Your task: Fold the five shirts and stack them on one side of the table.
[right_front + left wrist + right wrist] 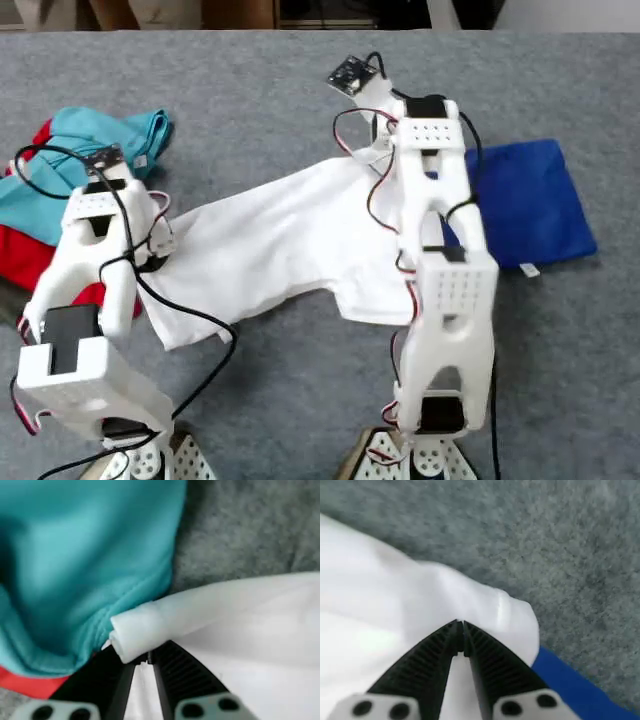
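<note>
A white shirt (280,250) lies stretched across the middle of the grey table. My left gripper (142,657) is shut on the white shirt's (240,620) bunched edge, close to the teal shirt (85,555). My right gripper (460,630) is shut on the far edge of the white shirt (395,605), next to a blue fabric corner (575,690). In the high view the left arm (100,230) stands at the shirt's left end and the right arm (430,200) at its far right end. A folded blue shirt (530,200) lies at the right.
A teal shirt (90,150) and a red shirt (30,250) lie heaped at the table's left edge. Black and red cables (190,310) trail from the arms over the white shirt. Bare grey table (250,90) stretches along the far side.
</note>
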Controlling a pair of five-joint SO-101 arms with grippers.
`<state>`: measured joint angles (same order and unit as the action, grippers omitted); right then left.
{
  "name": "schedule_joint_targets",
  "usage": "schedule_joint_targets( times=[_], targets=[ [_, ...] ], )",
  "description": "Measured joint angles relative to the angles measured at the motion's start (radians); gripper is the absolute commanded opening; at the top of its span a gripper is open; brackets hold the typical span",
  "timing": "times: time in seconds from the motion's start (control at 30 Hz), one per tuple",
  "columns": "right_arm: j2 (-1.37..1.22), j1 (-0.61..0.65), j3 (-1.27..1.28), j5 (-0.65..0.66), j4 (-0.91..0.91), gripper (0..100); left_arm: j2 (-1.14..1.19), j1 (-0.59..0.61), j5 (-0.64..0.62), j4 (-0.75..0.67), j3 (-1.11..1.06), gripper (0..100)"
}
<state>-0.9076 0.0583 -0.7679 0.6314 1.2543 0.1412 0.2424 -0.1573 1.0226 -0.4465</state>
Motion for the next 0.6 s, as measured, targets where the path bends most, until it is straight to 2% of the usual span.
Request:
schedule_joint_targets(
  times=[0.2, 0.33, 0.6],
  targets=[
    [-0.307, -0.025, -0.509, -0.005, 0.190, 1.3, 0.000, 0.012, 0.031, 0.000, 0.000, 2],
    [-0.408, -0.026, -0.789, -0.005, 0.321, 1.2, 0.000, 0.012, 0.032, 0.008, 0.008, 2],
    [-0.330, -0.028, -0.842, -0.005, 0.445, 1.2, 0.002, -0.011, 0.038, 0.270, 0.275, 2]
  ],
)
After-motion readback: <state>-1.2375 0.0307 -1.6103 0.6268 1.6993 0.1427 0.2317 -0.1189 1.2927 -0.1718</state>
